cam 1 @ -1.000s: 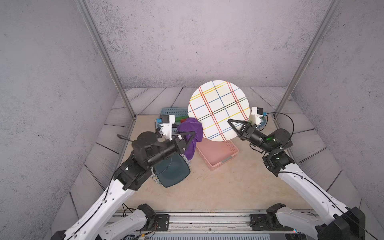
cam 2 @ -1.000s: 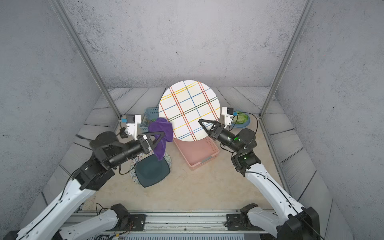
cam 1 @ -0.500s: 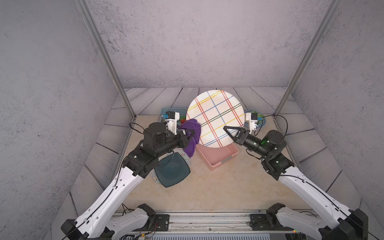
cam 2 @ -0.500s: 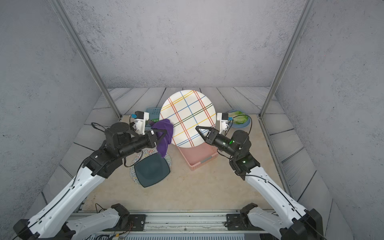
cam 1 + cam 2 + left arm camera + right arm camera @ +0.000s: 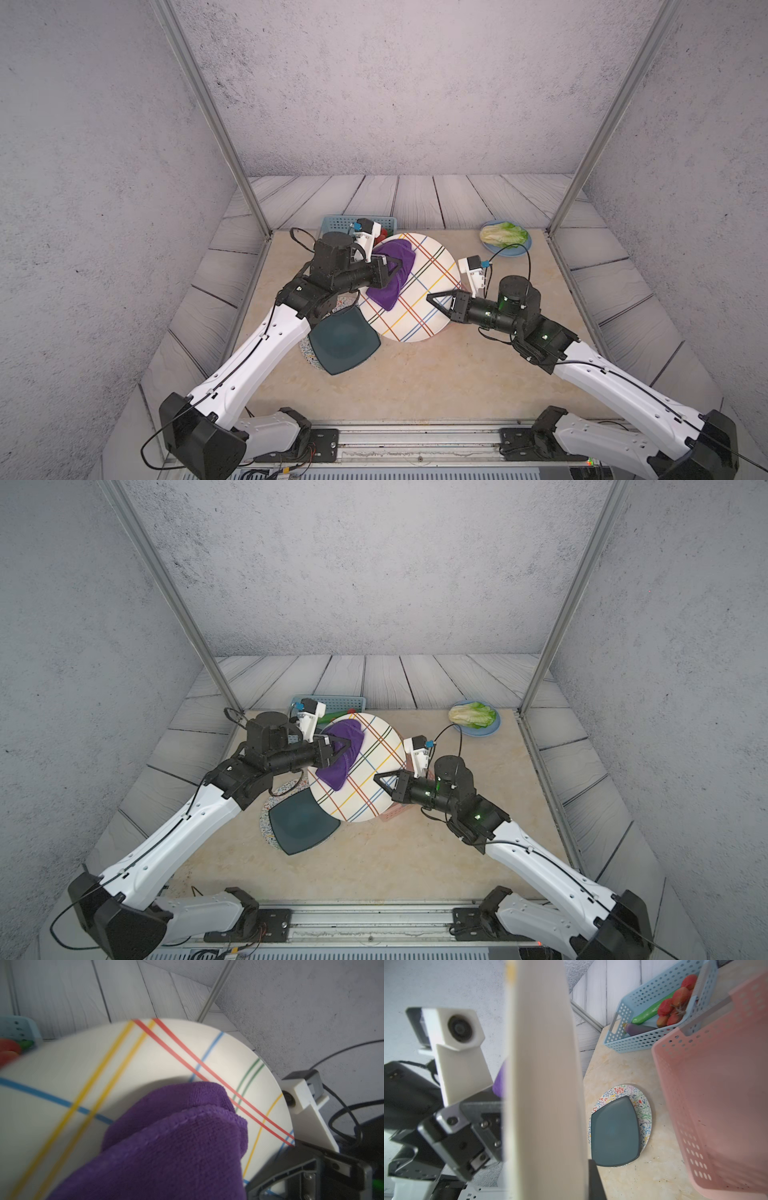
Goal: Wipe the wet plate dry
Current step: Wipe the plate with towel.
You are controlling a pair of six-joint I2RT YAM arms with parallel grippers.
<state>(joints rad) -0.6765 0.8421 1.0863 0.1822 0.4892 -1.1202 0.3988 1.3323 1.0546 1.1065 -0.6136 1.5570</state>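
The white plate [image 5: 424,307] with coloured crossing stripes hangs tilted high above the table in both top views [image 5: 370,787]. My right gripper [image 5: 430,297] is shut on its right rim. In the right wrist view the plate [image 5: 544,1084] shows edge-on, with one dark finger [image 5: 596,1180] beside it. My left gripper [image 5: 395,268] is shut on a purple cloth [image 5: 392,282], which lies against the plate's upper left face. In the left wrist view the cloth [image 5: 176,1147] hides my jaws and rests on the striped plate [image 5: 145,1059].
A dark teal square plate [image 5: 345,343] lies on a speckled plate [image 5: 308,351], front left of the held plate. A pink basket [image 5: 716,1105] sits under the plate. Behind are a blue basket [image 5: 340,222] of vegetables and a blue plate with lettuce [image 5: 505,237].
My left gripper has come down a little, my right has come down too, and the plate is still high above the table. The cloth, which hung beside the plate, now lies on its face.
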